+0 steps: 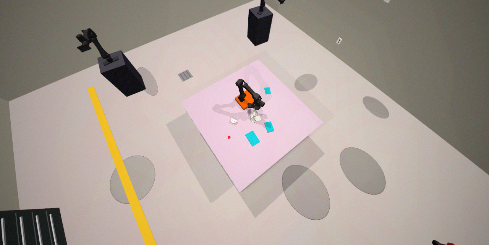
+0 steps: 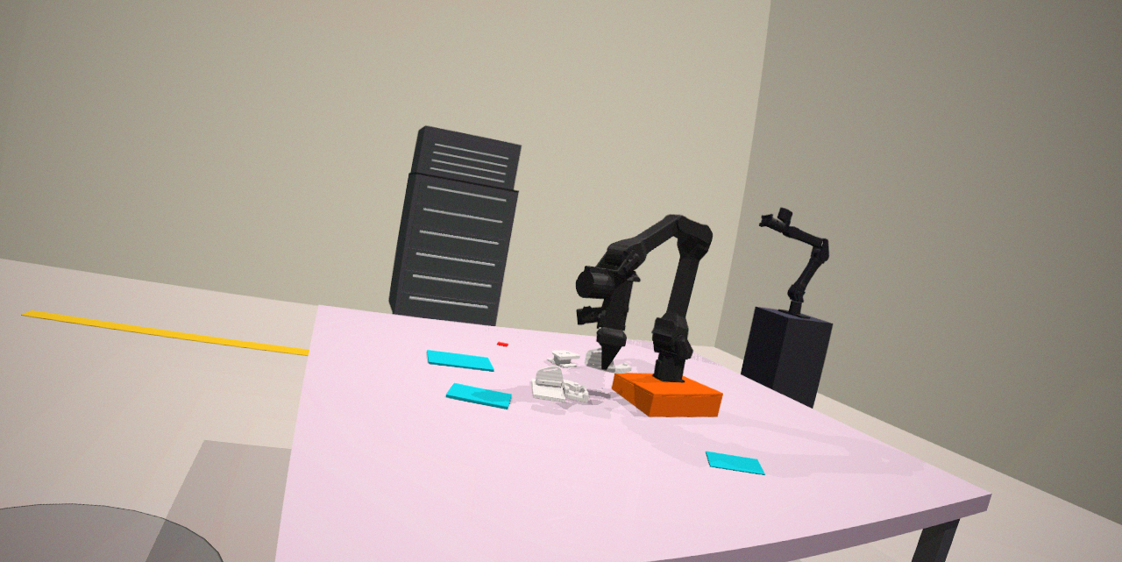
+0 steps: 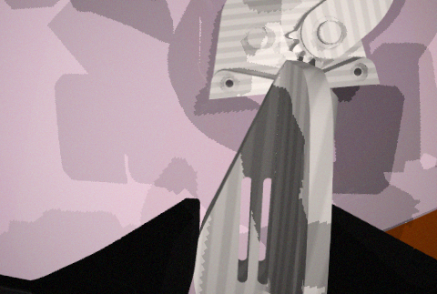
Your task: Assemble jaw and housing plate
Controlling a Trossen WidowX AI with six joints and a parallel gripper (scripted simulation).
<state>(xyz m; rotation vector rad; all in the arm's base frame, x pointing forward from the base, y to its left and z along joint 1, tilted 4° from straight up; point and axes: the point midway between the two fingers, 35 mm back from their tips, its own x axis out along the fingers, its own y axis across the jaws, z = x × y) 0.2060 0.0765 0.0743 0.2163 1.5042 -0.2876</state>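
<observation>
My gripper [image 1: 254,106] [image 2: 607,364] [image 3: 258,216] is shut on a white slotted jaw [image 2: 593,359] [image 3: 282,148], which stands on edge between the fingers. In the wrist view, this jaw's narrow tip overlaps the front edge of the white base [image 2: 576,392] [image 3: 237,25]; contact cannot be told. The other jaw [image 2: 549,378] [image 3: 369,7] sits on the base's right pin, its gear teeth showing. The free pin [image 3: 257,39] stands uncovered to its left. The white housing plate [image 1: 233,120] [image 2: 564,355] lies apart on the table and is outside the wrist view.
The arm stands on an orange block [image 1: 242,104] [image 2: 682,403] close to the base. Cyan flat pieces [image 1: 252,138] [image 1: 269,127] [image 1: 267,90] [image 2: 734,463] and a small red square [image 1: 229,137] [image 2: 501,344] lie on the pink table [image 1: 239,168] [image 2: 376,480].
</observation>
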